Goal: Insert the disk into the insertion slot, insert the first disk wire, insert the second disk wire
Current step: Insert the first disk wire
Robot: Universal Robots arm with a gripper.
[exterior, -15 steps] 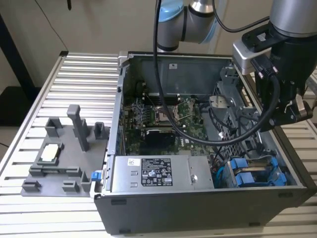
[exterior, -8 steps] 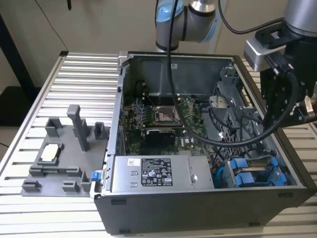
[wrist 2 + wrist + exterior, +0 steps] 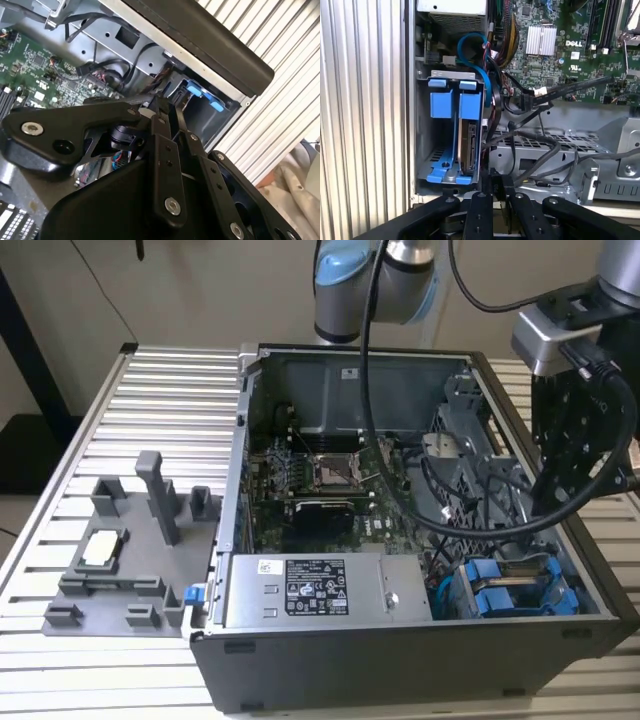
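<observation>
Gripper: black linkage pincer [image 3: 495, 177] is hovering at the drive bay's edge, tips drawn narrow, nearly together.
Disk: silver-beige metal drive [image 3: 468, 145] in its bright blue frame is sitting inside the slot, beside another blue carrier [image 3: 440, 102].
Slot: grey sheet-metal bay [image 3: 455, 74] is standing in a corner of the open dark computer case [image 3: 400, 655].
Cables: black wires [image 3: 540, 150] are draping just beside the pincer.

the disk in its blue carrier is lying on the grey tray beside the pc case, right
Not on the grey tray. The first wrist view shows the disk in its blue carrier standing on edge in the insertion slot, the grey drive bay inside the pc case.
</observation>
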